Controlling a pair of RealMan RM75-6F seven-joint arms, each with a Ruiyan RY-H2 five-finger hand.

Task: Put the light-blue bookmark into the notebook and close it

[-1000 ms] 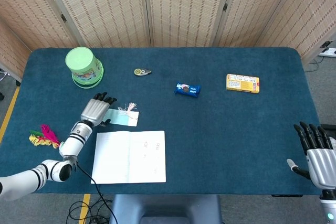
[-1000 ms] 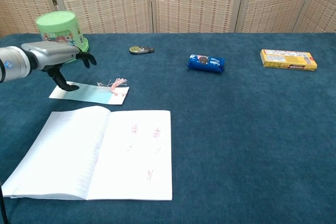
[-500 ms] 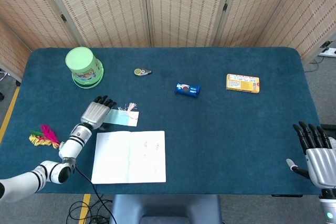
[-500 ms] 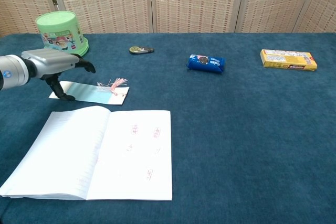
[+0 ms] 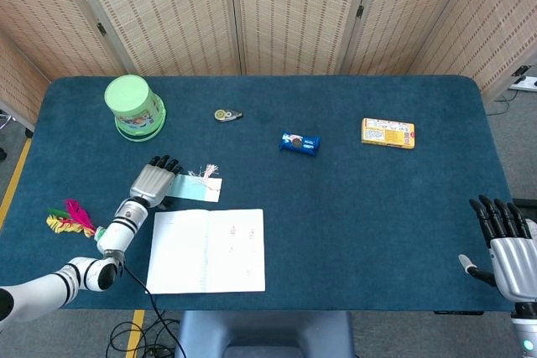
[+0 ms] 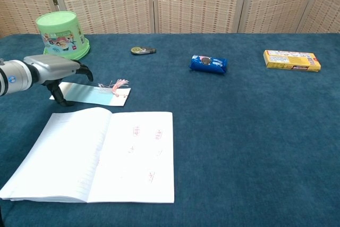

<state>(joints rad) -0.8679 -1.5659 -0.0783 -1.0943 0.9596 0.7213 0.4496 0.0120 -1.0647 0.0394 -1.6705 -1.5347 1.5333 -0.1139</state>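
The light-blue bookmark (image 5: 196, 189) (image 6: 98, 94) with a pink tassel lies flat on the blue table, just behind the open notebook (image 5: 208, 249) (image 6: 101, 155). My left hand (image 5: 152, 180) (image 6: 56, 70) hovers low over the bookmark's left end. Its fingers are spread and arched, and the thumb points down at the bookmark's left edge. I cannot tell whether it touches the bookmark. My right hand (image 5: 507, 244) stays at the table's front right edge, fingers apart and empty; the chest view does not show it.
An upturned green cup (image 5: 132, 106) (image 6: 61, 34) stands behind the left hand. A small tape dispenser (image 5: 226, 114), a blue snack pack (image 5: 299, 142) and a yellow box (image 5: 388, 132) lie further back. Pink and yellow feathery items (image 5: 70, 217) lie at the left edge.
My left hand has sunk lower and drawn slightly back toward the bookmark's left end, the thumb now at its edge. The bookmark, the notebook and the right hand have not moved.
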